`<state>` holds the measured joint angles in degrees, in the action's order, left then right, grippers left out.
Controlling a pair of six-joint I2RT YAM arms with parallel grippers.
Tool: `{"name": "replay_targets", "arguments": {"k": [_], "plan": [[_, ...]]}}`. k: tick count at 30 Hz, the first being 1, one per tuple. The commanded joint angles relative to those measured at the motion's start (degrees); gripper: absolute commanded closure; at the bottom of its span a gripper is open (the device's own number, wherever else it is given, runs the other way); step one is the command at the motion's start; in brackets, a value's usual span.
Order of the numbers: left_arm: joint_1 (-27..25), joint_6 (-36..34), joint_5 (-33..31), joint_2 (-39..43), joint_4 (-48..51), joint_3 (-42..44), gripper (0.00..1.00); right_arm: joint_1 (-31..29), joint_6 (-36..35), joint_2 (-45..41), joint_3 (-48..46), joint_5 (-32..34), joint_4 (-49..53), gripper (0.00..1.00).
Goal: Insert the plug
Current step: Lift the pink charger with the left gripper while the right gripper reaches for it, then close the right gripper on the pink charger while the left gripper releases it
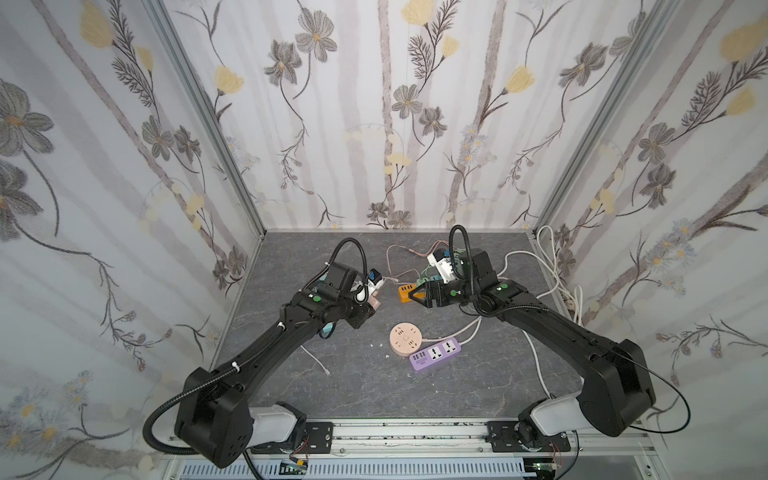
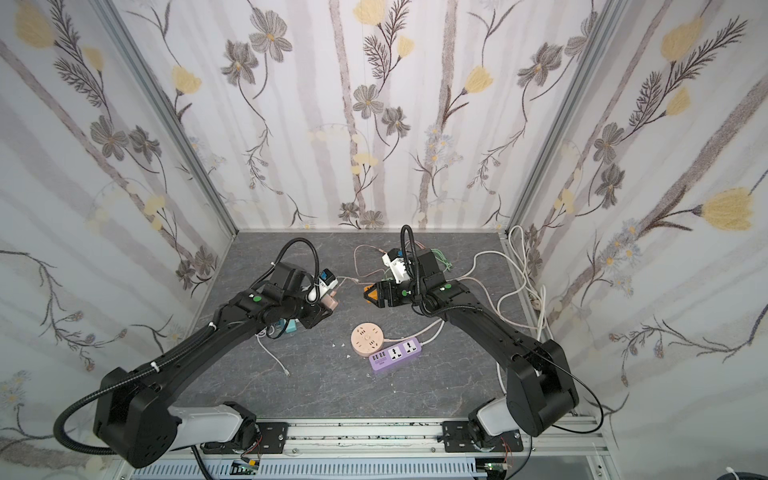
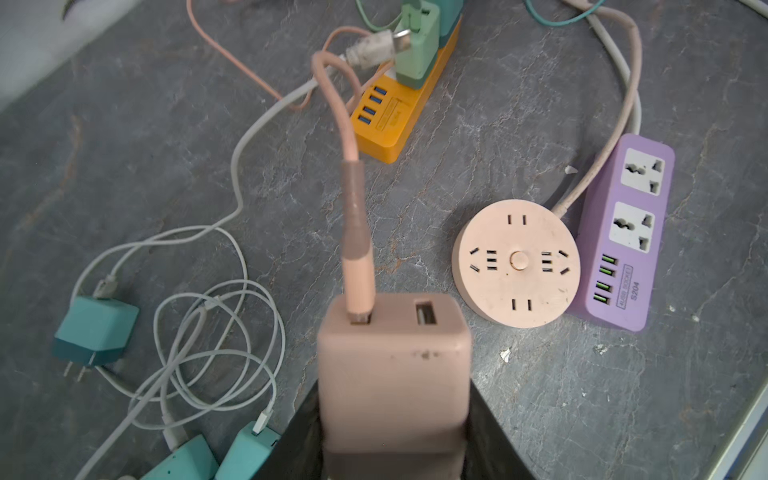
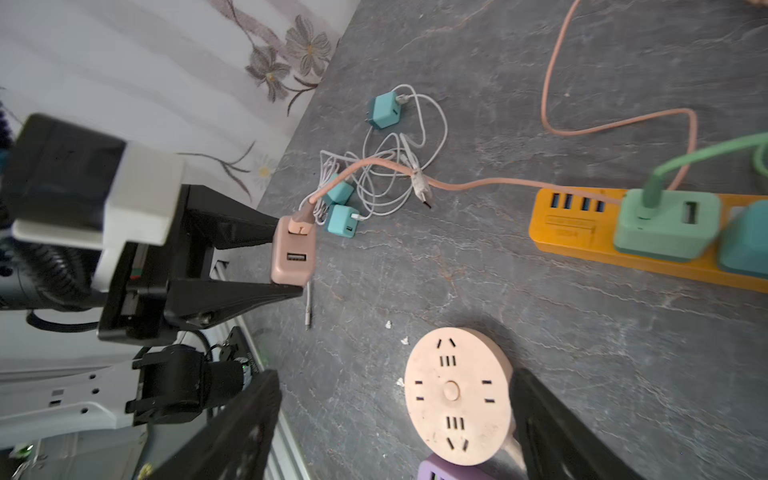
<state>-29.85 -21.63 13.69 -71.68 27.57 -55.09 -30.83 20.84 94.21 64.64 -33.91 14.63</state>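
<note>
The plug is a pink USB charger block (image 3: 395, 365) with a pink cable in one of its ports. My left gripper (image 3: 395, 415) is shut on it and holds it above the table, left of centre (image 1: 373, 306) (image 2: 330, 303). Its prongs are hidden. In the right wrist view the block (image 4: 291, 249) sits between the left fingers. A round pink socket (image 1: 406, 339) (image 3: 515, 262) lies flat on the table in front of both grippers. My right gripper (image 1: 417, 296) (image 4: 395, 374) hovers open and empty over the table, with the round socket (image 4: 457, 395) lying below it.
A purple power strip (image 1: 434, 354) (image 3: 623, 232) touches the round socket. An orange power strip (image 3: 399, 112) (image 4: 582, 224) carries a green charger (image 4: 665, 228). Teal chargers (image 3: 95, 332) and white cables (image 3: 208, 332) lie at the left. White cords (image 1: 552, 266) run along the right wall.
</note>
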Motion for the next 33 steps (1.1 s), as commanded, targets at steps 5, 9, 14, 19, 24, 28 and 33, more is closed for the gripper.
{"name": "replay_targets", "arguments": {"k": [5,9,14,19,24,28,33], "plan": [[-2.5,-13.4,-1.9,6.7,-10.8,4.1,1.0,-3.6,-1.9,4.2,4.6,-14.1,4.7,0.2],[-4.0,-18.6,-4.7,6.2,-8.5,3.2,1.0,-5.8,-2.2,3.8,4.4,-15.9,2.1,0.21],[-5.3,-20.6,-5.1,6.1,-10.3,3.6,1.0,-7.3,3.1,3.7,2.1,-13.3,-6.4,0.3],[-6.4,-22.4,-5.3,5.6,-12.6,4.5,1.0,-7.4,6.3,4.9,2.0,-11.3,-9.2,0.38],[-7.0,-22.8,-4.0,5.8,-15.4,5.6,1.0,-7.7,7.2,5.4,2.2,-10.0,-10.2,0.42],[-6.9,-22.8,-2.8,6.0,-16.1,5.8,1.0,-7.8,8.0,5.5,1.3,-9.1,-12.4,0.46],[-7.0,-22.8,-2.3,6.0,-16.0,5.8,1.0,-8.0,8.7,6.5,1.2,-10.3,-14.6,0.53]]}}
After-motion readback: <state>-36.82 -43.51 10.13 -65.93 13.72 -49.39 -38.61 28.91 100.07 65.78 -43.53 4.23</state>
